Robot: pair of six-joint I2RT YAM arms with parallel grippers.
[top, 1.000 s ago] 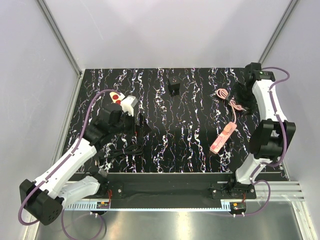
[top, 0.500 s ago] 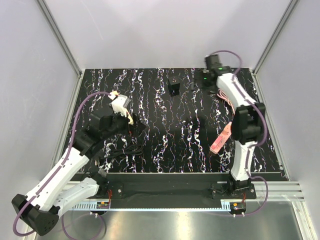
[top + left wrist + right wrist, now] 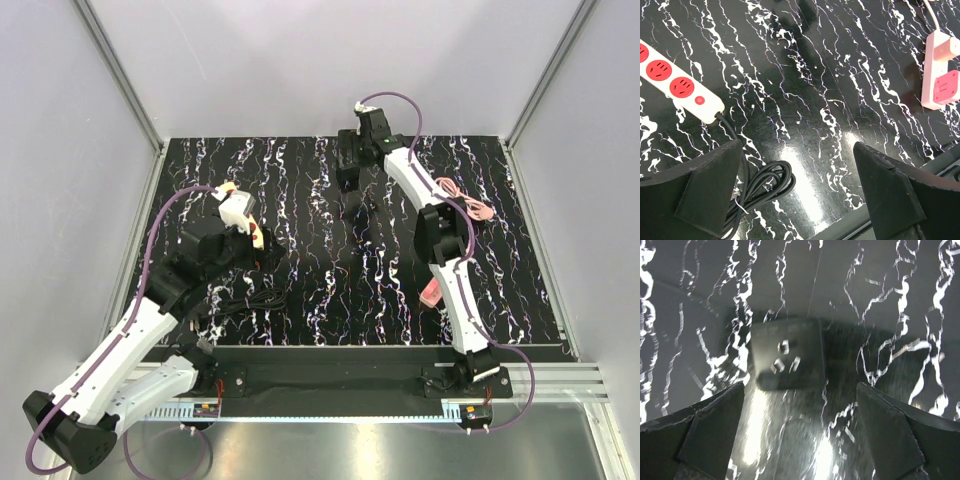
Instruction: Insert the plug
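Note:
The plug (image 3: 787, 360) is a black block with three metal prongs facing up, lying on the dark marbled table at the back centre. My right gripper (image 3: 800, 387) hangs open just over it, with nothing between its fingers; from above the right gripper (image 3: 350, 165) partly covers the plug (image 3: 347, 180). A white power strip with red sockets (image 3: 675, 82) lies at the left, and its black cable (image 3: 760, 187) is coiled near the front. My left gripper (image 3: 797, 147) is open and empty above the table beside that coil.
A pink power strip (image 3: 940, 75) lies right of centre, partly behind the right arm (image 3: 432, 292). Its pink cord (image 3: 468, 198) is looped at the back right. The metal rail (image 3: 330, 375) runs along the near edge.
The right arm has swung from the back right corner leftward to the back centre, over the plug. The left arm shifted slightly to the left early on, then held still.

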